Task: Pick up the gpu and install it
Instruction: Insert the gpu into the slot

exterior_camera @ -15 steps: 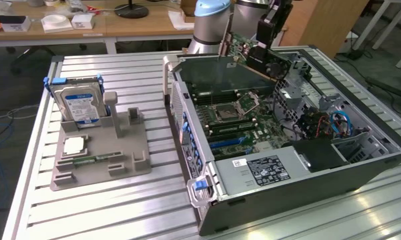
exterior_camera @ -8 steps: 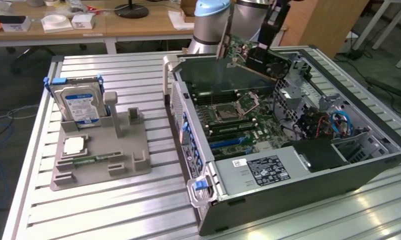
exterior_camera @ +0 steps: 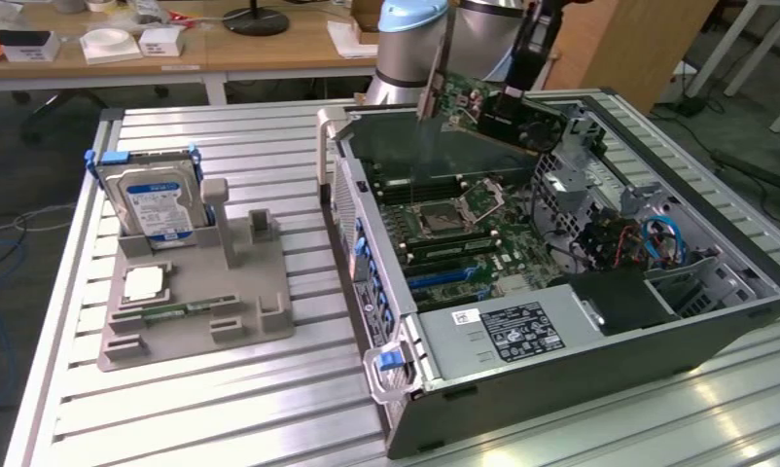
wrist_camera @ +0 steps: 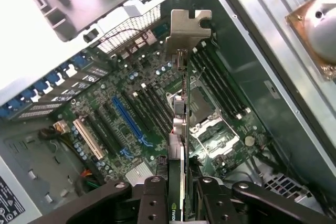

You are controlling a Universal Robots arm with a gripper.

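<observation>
Got the gripper [exterior_camera: 513,92] clamped tight on the gpu [exterior_camera: 483,112] — holding it up in the air over the far end of the open computer case [exterior_camera: 559,360], clear of the motherboard [exterior_camera: 475,238] and not seated in any slot. Seen edge-on from the wrist view, with the fingers [wrist_camera: 153,198] pinching the card from both sides and its silver bracket [wrist_camera: 187,30] at the end away from them, hanging beside the CPU socket [wrist_camera: 207,111] and off to one side of the long blue slot [wrist_camera: 128,121]. Also got the hard drive [exterior_camera: 157,199] upright in the grey holder [exterior_camera: 202,302] on the slatted table [exterior_camera: 234,399] — well off toward the exterior view's left.
</observation>
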